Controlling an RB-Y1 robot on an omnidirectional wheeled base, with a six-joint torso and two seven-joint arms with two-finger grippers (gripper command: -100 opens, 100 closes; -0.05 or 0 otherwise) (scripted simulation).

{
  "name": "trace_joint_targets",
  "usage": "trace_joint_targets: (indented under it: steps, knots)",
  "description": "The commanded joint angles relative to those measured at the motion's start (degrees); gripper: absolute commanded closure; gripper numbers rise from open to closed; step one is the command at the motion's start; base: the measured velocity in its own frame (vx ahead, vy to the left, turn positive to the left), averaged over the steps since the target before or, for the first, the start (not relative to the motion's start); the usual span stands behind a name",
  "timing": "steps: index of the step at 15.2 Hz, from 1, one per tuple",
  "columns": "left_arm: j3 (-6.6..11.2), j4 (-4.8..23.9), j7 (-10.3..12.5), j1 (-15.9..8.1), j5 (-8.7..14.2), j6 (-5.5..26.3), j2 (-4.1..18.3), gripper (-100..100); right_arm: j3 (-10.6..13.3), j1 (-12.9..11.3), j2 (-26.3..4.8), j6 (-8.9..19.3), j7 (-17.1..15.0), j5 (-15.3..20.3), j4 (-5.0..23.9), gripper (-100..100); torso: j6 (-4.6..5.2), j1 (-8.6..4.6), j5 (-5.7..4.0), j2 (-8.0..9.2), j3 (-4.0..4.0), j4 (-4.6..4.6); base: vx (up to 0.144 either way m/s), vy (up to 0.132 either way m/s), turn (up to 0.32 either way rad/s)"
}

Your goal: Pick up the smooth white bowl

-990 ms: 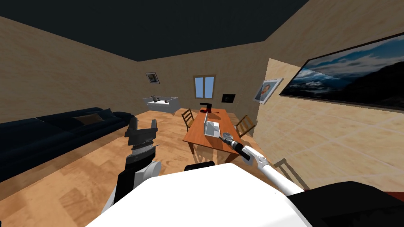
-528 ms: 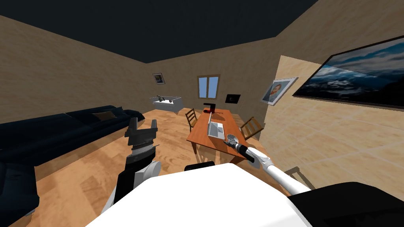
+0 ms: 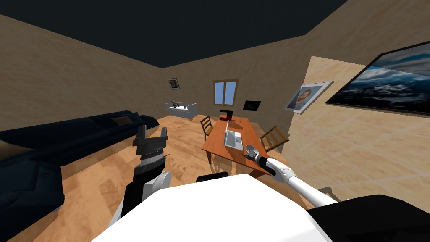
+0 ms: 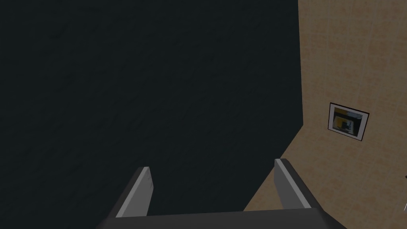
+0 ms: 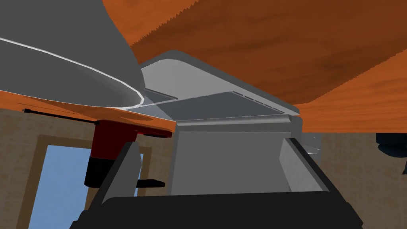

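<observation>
**Right gripper at the bowl on the table's near end, nothing gripped yet.**

In the head view, the bowl [image 3: 251,148] is seen on the near end of the wooden table [image 3: 218,134], just nearer than the open laptop [image 3: 233,138]. The right gripper [image 3: 248,154] is held low beside it, judged to be lined up for the rim. The left gripper [image 3: 153,131] is kept upright on the left, out of the way. A white open box [image 3: 182,108] by the far wall holds small dark things, too small to name. In the left wrist view, the left gripper [image 4: 212,165] is shown with fingers apart and empty. In the right wrist view, the right gripper [image 5: 210,143] is spread wide and empty. The bowl's [image 5: 59,47] grey wall and white rim lie close beside one finger, not between them. Whether anything is inside cannot be told.
</observation>
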Motion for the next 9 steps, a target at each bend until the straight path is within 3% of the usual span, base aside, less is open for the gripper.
trace_joint_targets:
  steps: [1, 5, 7, 9]
  knots:
    - [0.0, 0.0, 0.0, 0.0, 0.0, 0.0, 0.0, 0, 1.91, -1.14, -1.42, 0.82, 0.21, 2.4, 2.86, -100, 0.0, 0.0, 0.0, 0.0, 0.0, 0.0, 0.031, 0.062, 0.16]
    - [0.0, 0.0, 0.0, 0.0, 0.0, 0.0, 0.0, 0, 2.97, -1.56, -2.38, 1.18, 0.48, 4.06, 6.53, -100, -0.03, 0.06, 0.01, 0.0, 0.0, 0.0, 0.015, 0.052, 0.098]
    - [0.0, 0.0, 0.0, 0.0, 0.0, 0.0, 0.0, 0, 5.01, -2.28, -4.04, 1.83, 0.98, 7.16, 10.62, -100, -0.02, 0.1, 0.02, 0.01, 0.0, 0.0, 0.021, 0.074, 0.2]
    - [0.0, 0.0, 0.0, 0.0, 0.0, 0.0, 0.0, 0, 5.01, -2.28, -4.04, 1.83, 0.98, 7.16, 11.27, -100, -0.01, 0.16, 0.04, -0.03, -0.02, 0.0, 0.032, 0.062, 0.082]
